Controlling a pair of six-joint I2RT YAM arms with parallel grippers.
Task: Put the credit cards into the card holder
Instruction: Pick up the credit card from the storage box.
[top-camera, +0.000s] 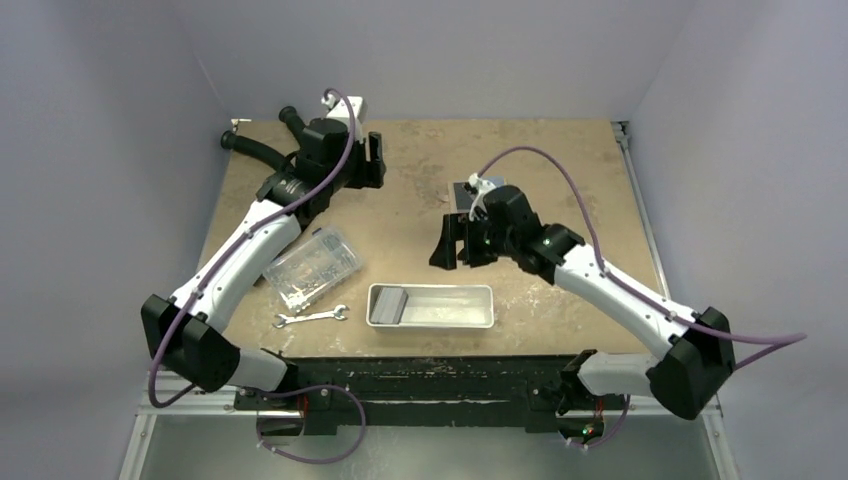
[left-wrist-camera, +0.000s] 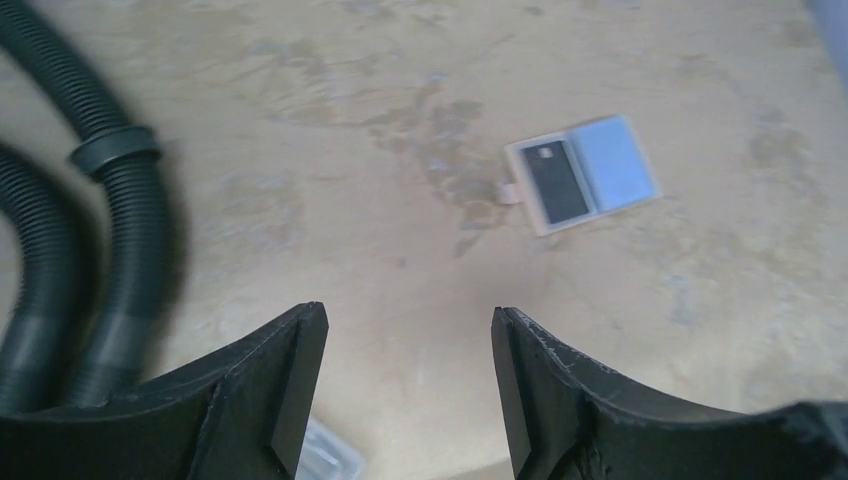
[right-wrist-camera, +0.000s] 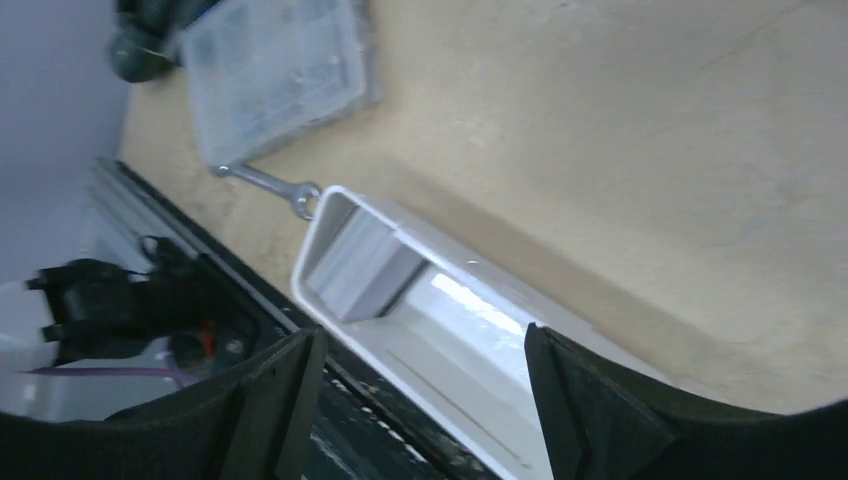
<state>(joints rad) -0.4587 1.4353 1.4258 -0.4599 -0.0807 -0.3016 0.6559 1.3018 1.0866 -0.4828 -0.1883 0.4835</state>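
The card holder (left-wrist-camera: 582, 175) lies open on the table, with a dark grey card (left-wrist-camera: 556, 182) on its left panel and a bare light blue panel (left-wrist-camera: 617, 160) on its right. In the top view the holder (top-camera: 463, 194) is partly hidden behind the right wrist. More grey cards (top-camera: 388, 303) lean in the left end of the white tray (top-camera: 450, 318); they also show in the right wrist view (right-wrist-camera: 362, 265). My left gripper (left-wrist-camera: 410, 330) is open and empty, well short of the holder. My right gripper (right-wrist-camera: 420, 345) is open and empty above the tray (right-wrist-camera: 470, 330).
A clear plastic box (top-camera: 312, 265) sits left of the tray, with a silver wrench (top-camera: 312, 317) in front of it. Black ribbed hoses (top-camera: 258, 148) lie at the back left, beside my left gripper (top-camera: 374, 160). My right gripper (top-camera: 455, 245) is mid-table.
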